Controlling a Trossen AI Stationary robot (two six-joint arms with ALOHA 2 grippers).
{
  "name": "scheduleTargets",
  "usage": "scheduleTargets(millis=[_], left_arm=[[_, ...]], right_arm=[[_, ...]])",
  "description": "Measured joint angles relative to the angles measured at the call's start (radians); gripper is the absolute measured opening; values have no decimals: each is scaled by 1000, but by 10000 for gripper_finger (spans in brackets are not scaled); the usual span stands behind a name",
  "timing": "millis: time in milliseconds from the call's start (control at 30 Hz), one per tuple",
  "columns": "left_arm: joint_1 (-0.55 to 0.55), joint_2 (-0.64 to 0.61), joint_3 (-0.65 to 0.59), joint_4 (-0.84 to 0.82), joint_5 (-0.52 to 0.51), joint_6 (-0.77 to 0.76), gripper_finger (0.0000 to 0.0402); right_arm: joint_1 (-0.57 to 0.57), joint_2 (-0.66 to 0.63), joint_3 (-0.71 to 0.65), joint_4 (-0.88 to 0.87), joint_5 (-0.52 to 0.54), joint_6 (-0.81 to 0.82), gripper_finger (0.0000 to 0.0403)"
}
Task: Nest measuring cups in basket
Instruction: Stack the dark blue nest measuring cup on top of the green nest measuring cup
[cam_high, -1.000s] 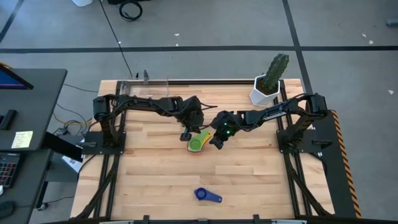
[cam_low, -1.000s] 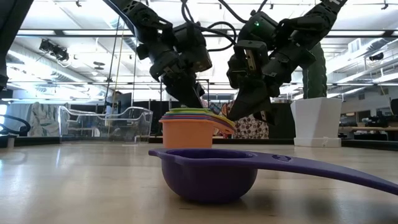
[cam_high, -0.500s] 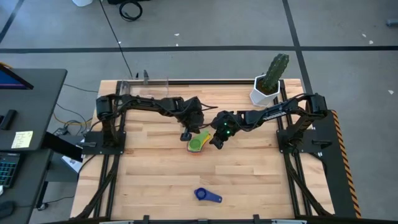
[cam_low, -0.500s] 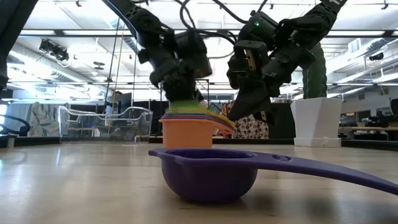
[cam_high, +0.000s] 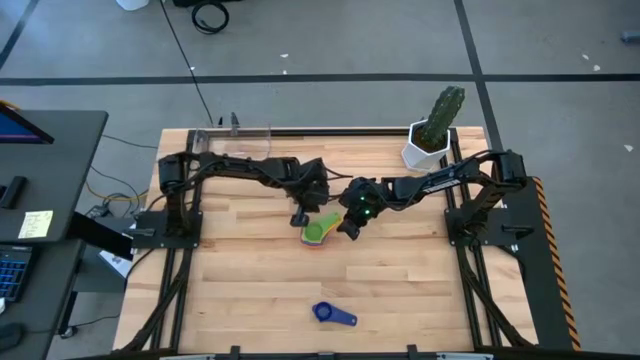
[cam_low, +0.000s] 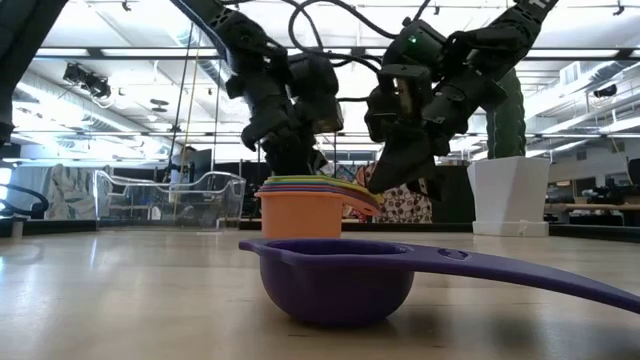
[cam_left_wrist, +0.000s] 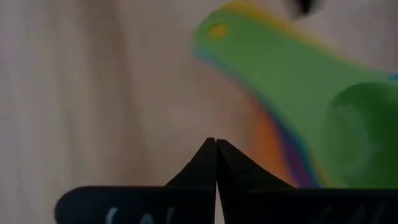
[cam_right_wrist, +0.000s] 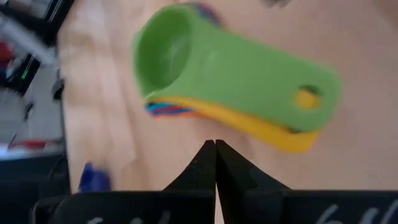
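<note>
A nested stack of measuring cups (cam_high: 318, 232), green on top (cam_right_wrist: 217, 68) and orange outermost (cam_low: 300, 212), stands on its base mid-table. Its handles fan out toward my right gripper. My left gripper (cam_high: 300, 218) is shut, its tips (cam_left_wrist: 216, 144) pointing steeply down at the stack's left side (cam_low: 300, 168). My right gripper (cam_high: 347, 228) is shut, slanting down at the handles' end (cam_low: 385, 180), just short of the yellow handle (cam_right_wrist: 273, 134). A dark blue cup (cam_high: 322, 312) lies alone near the front edge (cam_low: 335, 280). The clear basket (cam_high: 240, 135) stands at the far left (cam_low: 170, 195). My left gripper's shut tips stand right beside the stack's rim (cam_low: 290, 182); its wrist view shows bare table behind them, and I cannot tell whether they touch. My right gripper's shut tips stand close by the fanned handles (cam_low: 362, 200); I cannot tell whether they touch either.
A white pot with a green cactus (cam_high: 432, 135) stands at the far right corner (cam_low: 510, 195). Bare wood lies between the stack and the dark blue cup, and to both sides of the stack.
My left gripper has tipped more steeply downward and sunk a little toward the stack's left rim, staying shut. The stack has shifted a little, and my right gripper has kept still.
</note>
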Motion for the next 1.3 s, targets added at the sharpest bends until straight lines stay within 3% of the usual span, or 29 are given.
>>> scheduleTargets(millis=[133,300,433,567,733,867,1033,1300], left_arm=[[62,-1,105,-170,-91,-4,4],[146,-2,265,-421,-31,-53,4],[171,-2,402,-614,34,-79,4],[156,-2,547,-804,35,-81,4],[95,-2,728,-1003,39,-166,4],[12,-3,839,-1114,53,-261,4],[-120,-45,847,-1113,137,-407,4],[-321,-58,845,-1112,53,-612,4]], right_arm=[[0,-49,0,-29,-100,-73,4],[1,-214,0,-179,-119,-176,3],[26,-398,19,-446,-46,-250,2],[96,-542,97,-741,80,-319,2],[212,-609,197,-974,189,-332,2],[299,-595,239,-1104,213,-327,2],[383,-566,240,-1156,189,-311,2],[458,-563,240,-1118,213,-202,3]])
